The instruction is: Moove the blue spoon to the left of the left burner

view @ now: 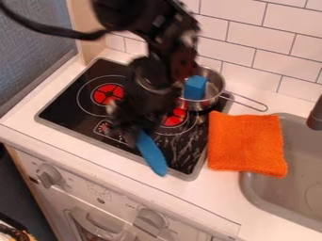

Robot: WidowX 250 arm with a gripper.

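Hand (pixel 131 128): black, blurred, left of centre in the frame, pointing down over the stove; cannot tell whether open, closed or gripping.
Blue spoon (pixel 152 154): just below the hand, upper end hidden behind it; visible length slanting down and to the right, rounded lower end over the stove's front edge; cannot tell whether lifted or resting.
Arm (pixel 151 28): black, coming in from the top edge, with a dark cable off to the upper left.
Left burner (pixel 108 94): red with dark cross lines, left of the hand.
Right burner (pixel 174 117): red, partly covered by the hand, near the centre of the frame.
Stove (pixel 63 107): black top, grey rim, set in the desk.
Pot (pixel 217 84): metal, at the back right of the stove, handle toward the right.
Blue block (pixel 196 87): inside the pot.
Orange cloth (pixel 246 143): right of the stove, partly on the desk, partly over the sink's edge.
Sink (pixel 303 164): grey, at the right edge.
Faucet (pixel 316 114): dark, at the right edge, above the sink.
Desk (pixel 211 200): white.
Knobs: left one (pixel 48 175) and right one (pixel 151 219), on the white front panel, lower left and bottom.
Wall (pixel 258 37): white tiles, upper right.
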